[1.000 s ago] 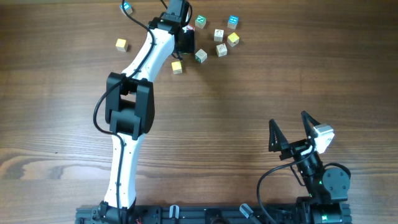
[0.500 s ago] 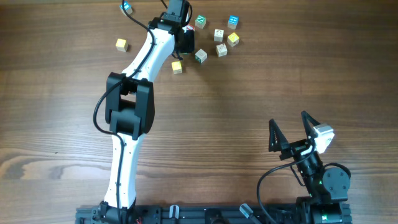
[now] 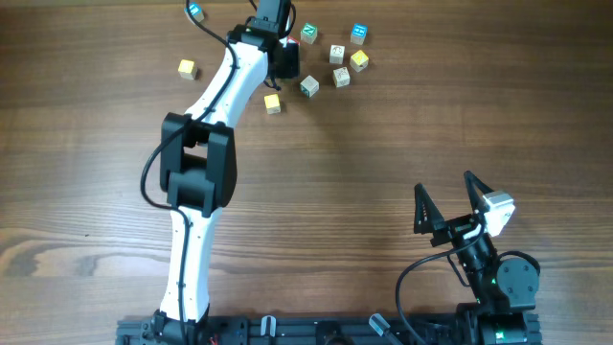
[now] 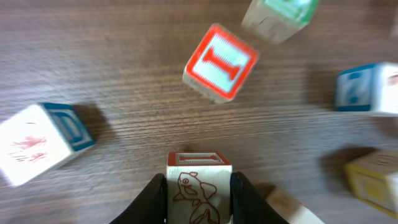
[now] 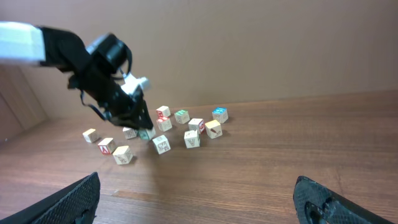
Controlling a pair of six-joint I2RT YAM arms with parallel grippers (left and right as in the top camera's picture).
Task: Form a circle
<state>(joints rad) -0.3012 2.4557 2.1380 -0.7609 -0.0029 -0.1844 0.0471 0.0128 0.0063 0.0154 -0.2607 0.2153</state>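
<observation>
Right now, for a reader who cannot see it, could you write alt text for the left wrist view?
The left claw grips a small wooden picture cube, one finger against each side. Beyond it on the wooden table lie loose cubes: a red-framed cube, a green cube, a blue cube at right, a yellow cube.

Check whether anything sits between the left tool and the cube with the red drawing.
Nothing visible does. The cube with the red drawing sits between the fingers of the left tool, no other cube wedged in. The red-faced cube lies ahead, apart from it.
</observation>
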